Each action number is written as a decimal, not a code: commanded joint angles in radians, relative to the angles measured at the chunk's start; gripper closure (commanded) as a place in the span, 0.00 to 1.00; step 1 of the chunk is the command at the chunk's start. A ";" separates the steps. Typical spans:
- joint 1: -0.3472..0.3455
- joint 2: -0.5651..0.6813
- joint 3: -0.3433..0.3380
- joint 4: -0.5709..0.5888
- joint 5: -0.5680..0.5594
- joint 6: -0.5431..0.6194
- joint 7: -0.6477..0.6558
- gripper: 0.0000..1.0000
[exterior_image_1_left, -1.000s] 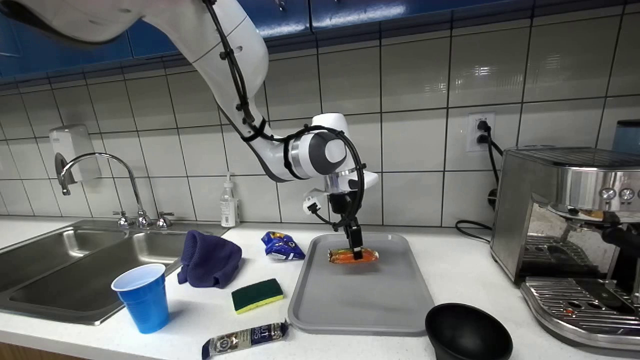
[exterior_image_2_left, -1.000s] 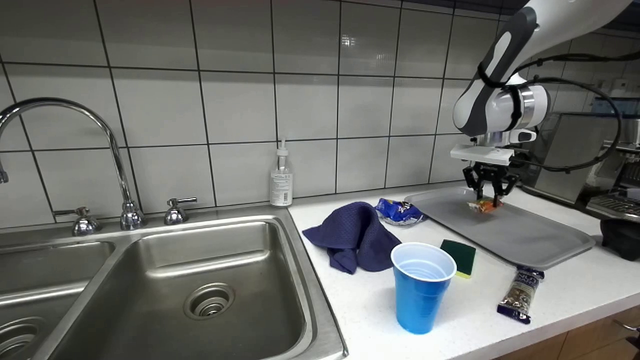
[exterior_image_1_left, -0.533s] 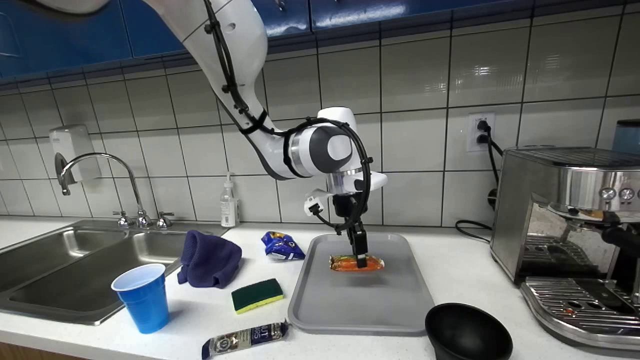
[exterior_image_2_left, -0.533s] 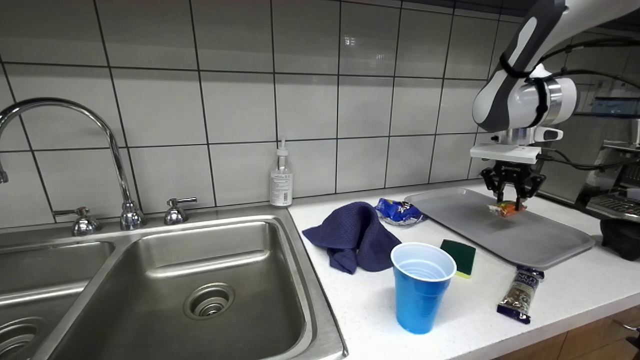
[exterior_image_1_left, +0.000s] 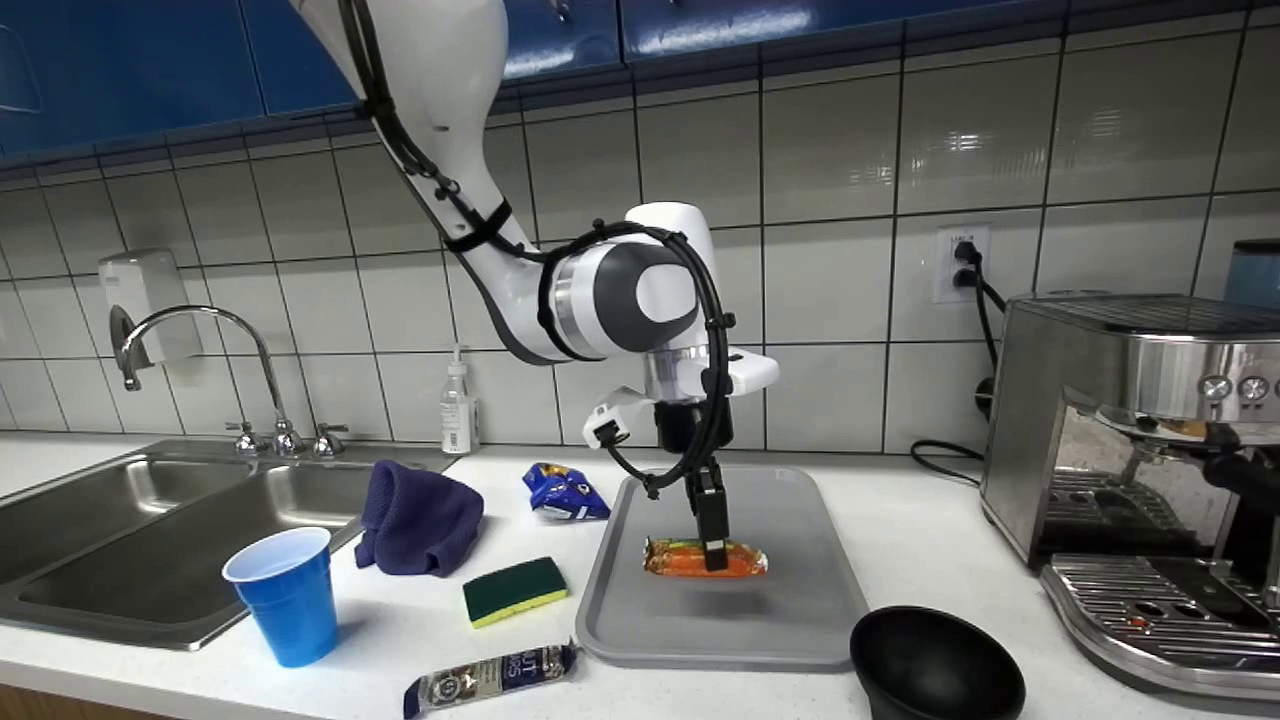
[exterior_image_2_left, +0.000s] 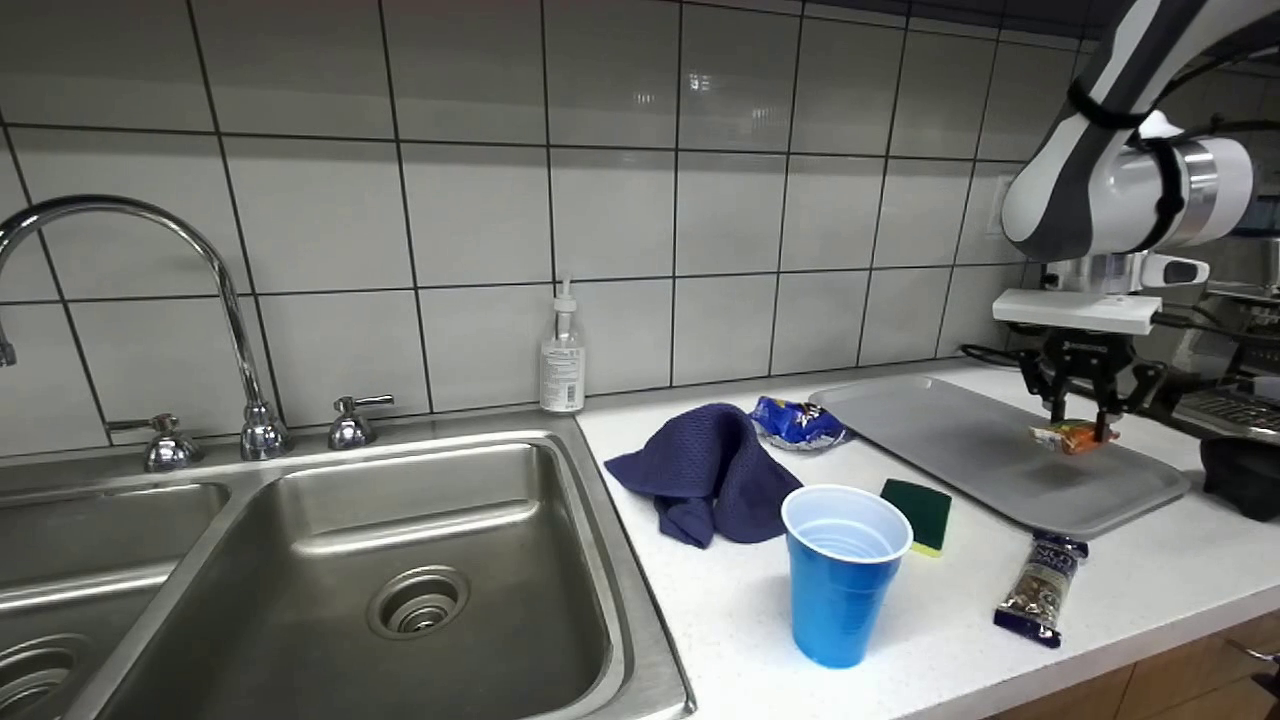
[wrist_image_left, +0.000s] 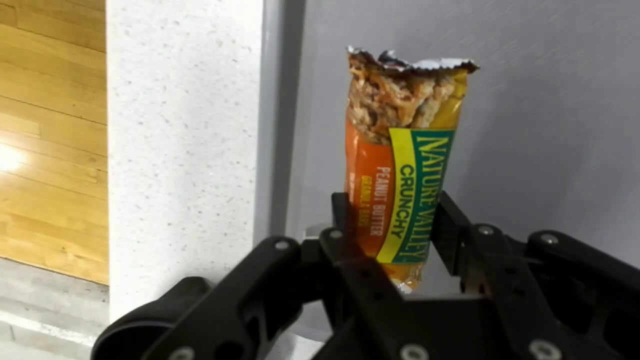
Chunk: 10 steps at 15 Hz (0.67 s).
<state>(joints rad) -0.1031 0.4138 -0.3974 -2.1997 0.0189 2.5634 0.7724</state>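
My gripper (wrist_image_left: 391, 205) is shut on an orange, yellow and green granola bar (wrist_image_left: 400, 165), one finger on each long side. The bar's lower end lies between the finger bases in the wrist view; its upper end sticks out past the tips. In both exterior views the bar (exterior_image_1_left: 665, 560) (exterior_image_2_left: 1072, 437) hangs level a little above the grey tray (exterior_image_1_left: 720, 635), with a faint shadow under it. The gripper (exterior_image_1_left: 715, 560) points straight down over the tray's middle. The bar's underside is hidden.
Left of the tray lie a blue snack bag (exterior_image_1_left: 563, 492), a green and yellow sponge (exterior_image_1_left: 515, 590), a dark blue cloth (exterior_image_1_left: 425, 520) and a nut bar (exterior_image_1_left: 490, 680). A blue cup (exterior_image_1_left: 290, 600) stands by the sink (exterior_image_1_left: 200, 500). A black bowl (exterior_image_1_left: 935, 660) and coffee machine (exterior_image_1_left: 1100, 450) stand right.
My gripper has moved with the granola bar from the tray's back part toward its middle, nearer the counter's front edge. The grip on the bar looks the same; other things have not moved.
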 joint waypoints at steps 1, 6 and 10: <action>0.021 -0.110 -0.035 -0.136 -0.061 0.053 0.042 0.83; 0.022 -0.147 -0.069 -0.228 -0.129 0.099 0.087 0.83; 0.024 -0.154 -0.095 -0.279 -0.164 0.130 0.142 0.83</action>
<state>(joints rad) -0.0964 0.3071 -0.4637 -2.4193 -0.1015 2.6660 0.8490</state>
